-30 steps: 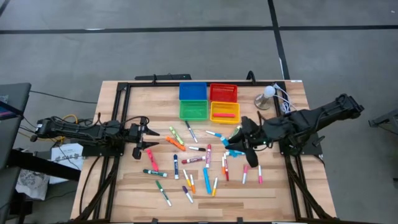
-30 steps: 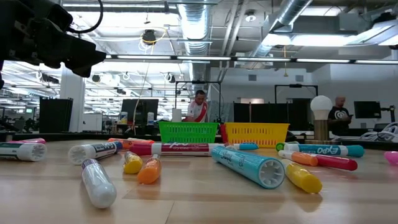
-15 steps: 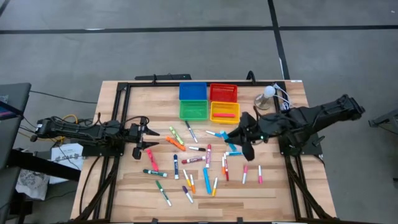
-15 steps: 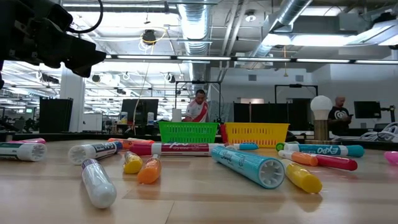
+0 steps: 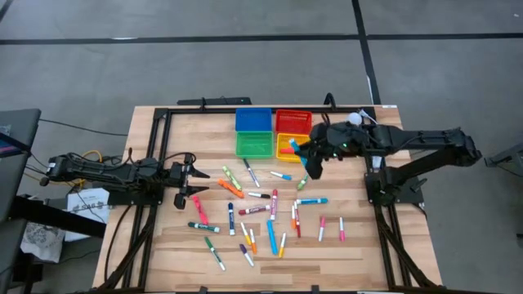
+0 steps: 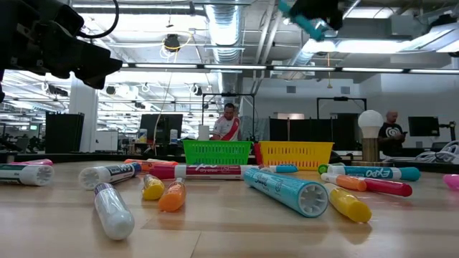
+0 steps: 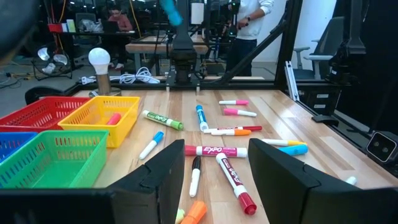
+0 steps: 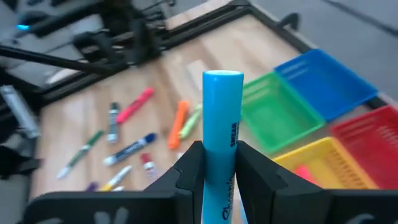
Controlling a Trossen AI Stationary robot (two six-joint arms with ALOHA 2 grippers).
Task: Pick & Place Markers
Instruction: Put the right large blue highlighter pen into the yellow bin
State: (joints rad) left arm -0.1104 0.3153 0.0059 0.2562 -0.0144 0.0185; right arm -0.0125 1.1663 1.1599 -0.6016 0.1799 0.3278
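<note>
Right gripper (image 5: 304,157) lifted a light-blue marker (image 8: 222,118), fingers pinching it, now near the yellow bin (image 5: 286,153); left gripper's (image 5: 194,181) fingers spread, idle.

table (image 5: 359,245): pale wood, planked | bins (image 5: 254,144): slotted plastic | markers (image 5: 254,210): glossy plastic

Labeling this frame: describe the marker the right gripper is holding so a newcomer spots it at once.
Start at the four coloured bins at the table's far edge and find the yellow bin. The right gripper hangs at its right-hand edge, shut on the light-blue marker. It alone is off the table, the only marker gripped.
</note>
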